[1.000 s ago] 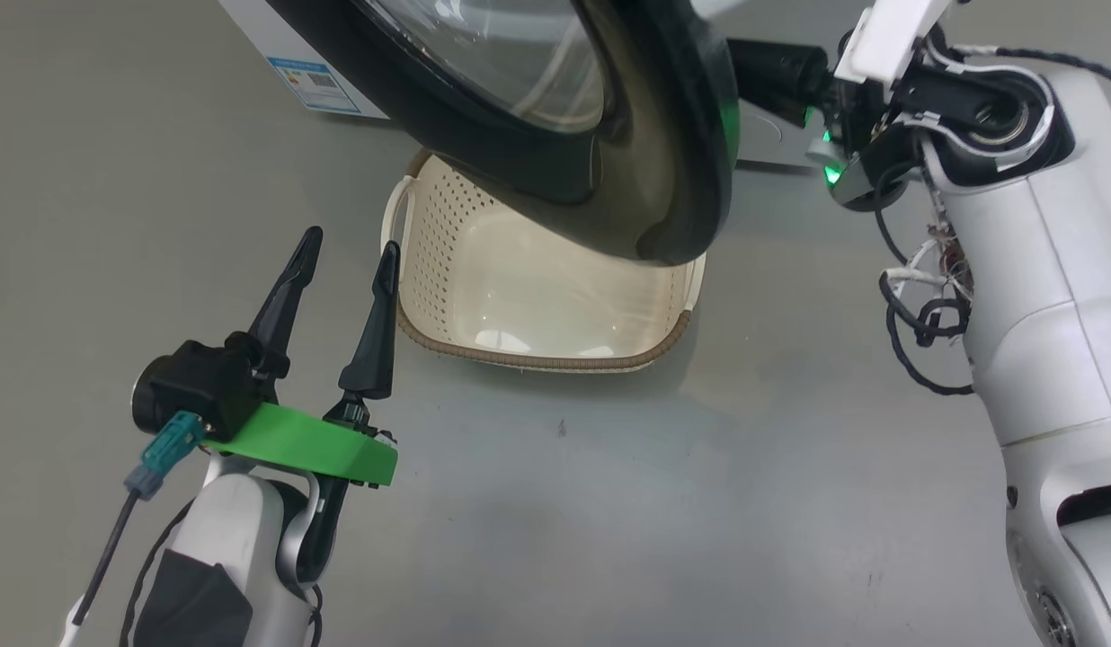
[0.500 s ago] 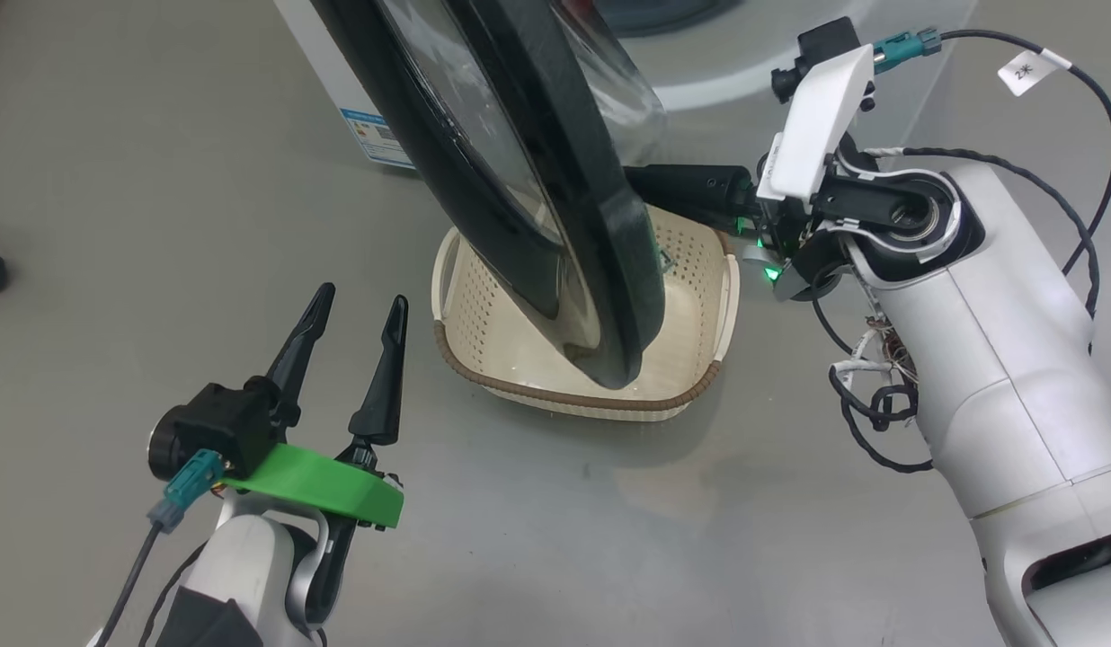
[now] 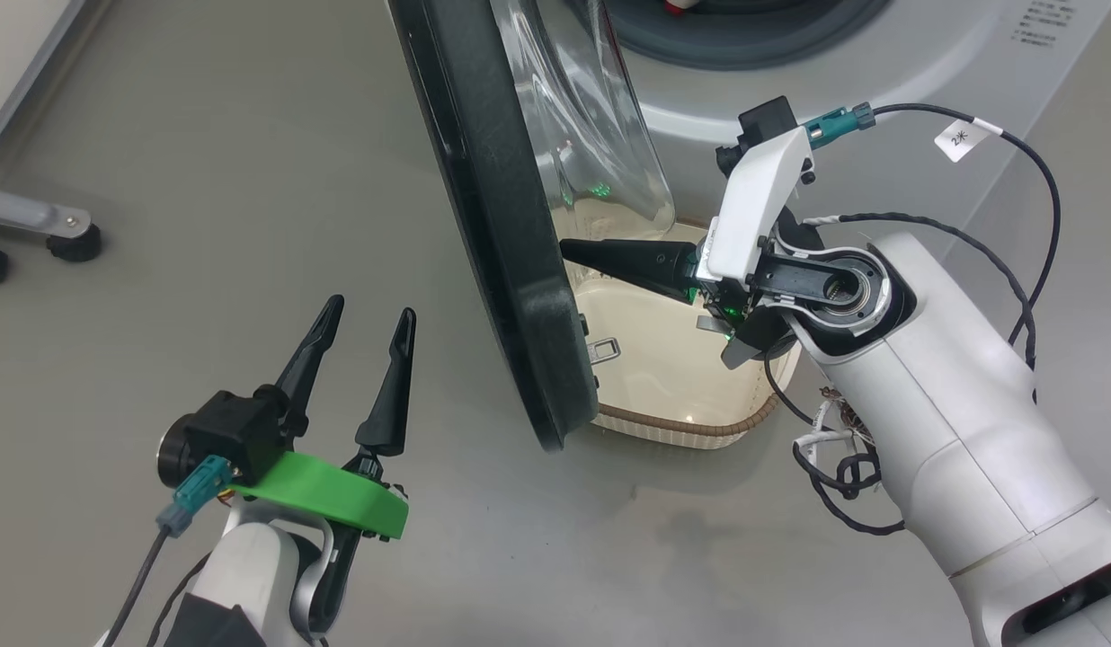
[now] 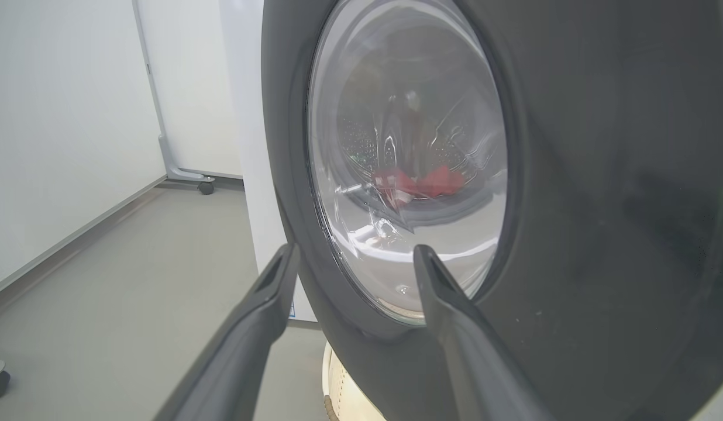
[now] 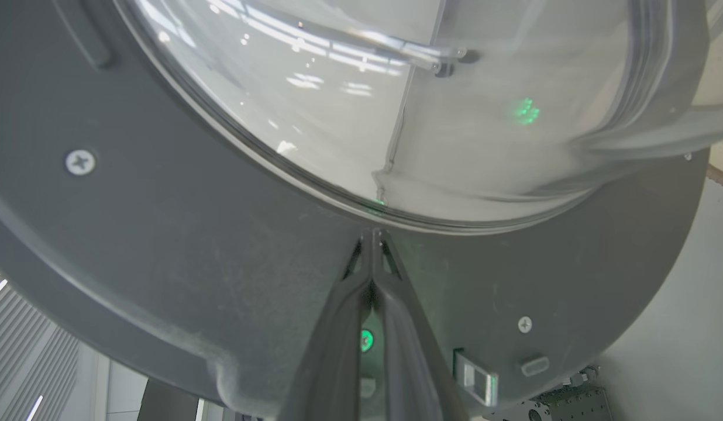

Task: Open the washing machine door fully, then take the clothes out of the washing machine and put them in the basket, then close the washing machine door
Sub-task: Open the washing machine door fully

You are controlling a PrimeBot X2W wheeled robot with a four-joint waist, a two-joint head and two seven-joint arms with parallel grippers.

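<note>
- The round washing machine door, glossy black rim around a clear glass bowl, stands further open than before, edge-on over the left end of the cream perforated plastic basket.
- The right gripper, fingers pinched together and empty, touches the door's inner face with its tip.
- The left gripper hangs spread wide at the near left, as before.
- Bright red fabric clothes lie inside the white washing machine.

A smooth grey floor is spreading across the room and giving back a soft, dull sheen. At the head view's left edge a grey metal leg is resting on a black caster. In the left wrist view a white wall is running along the floor, and a white panel is standing near it on a small wheel.
</note>
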